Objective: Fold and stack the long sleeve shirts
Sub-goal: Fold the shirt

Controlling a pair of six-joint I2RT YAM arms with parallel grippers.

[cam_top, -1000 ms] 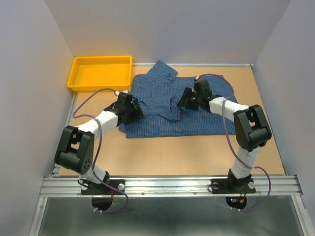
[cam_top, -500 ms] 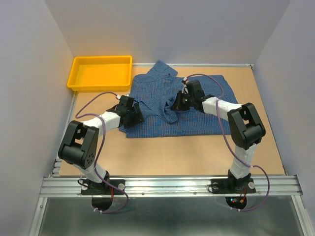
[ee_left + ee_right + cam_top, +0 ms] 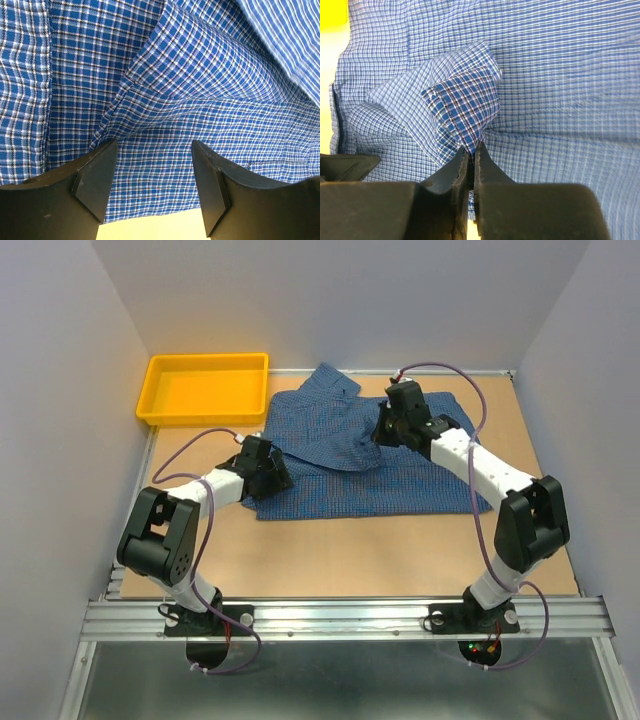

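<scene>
Right jaws shifted farther back, blue checked shirt (image 3: pixel 340 455) pinched, rumpled

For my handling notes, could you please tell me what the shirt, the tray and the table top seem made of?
The shirt looks like soft woven cloth, matte: weave and creases show. The tray is probably plastic: smooth, evenly yellow, rounded rim. The table top may be wood board: matte tan, flat.

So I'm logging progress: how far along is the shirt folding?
Done: little; the shirt lies mostly spread, unfolded. In hand: the right gripper is shut on a flap of its cloth; the left gripper hovers open at its left edge. Left: the folds, then stacking.
</scene>
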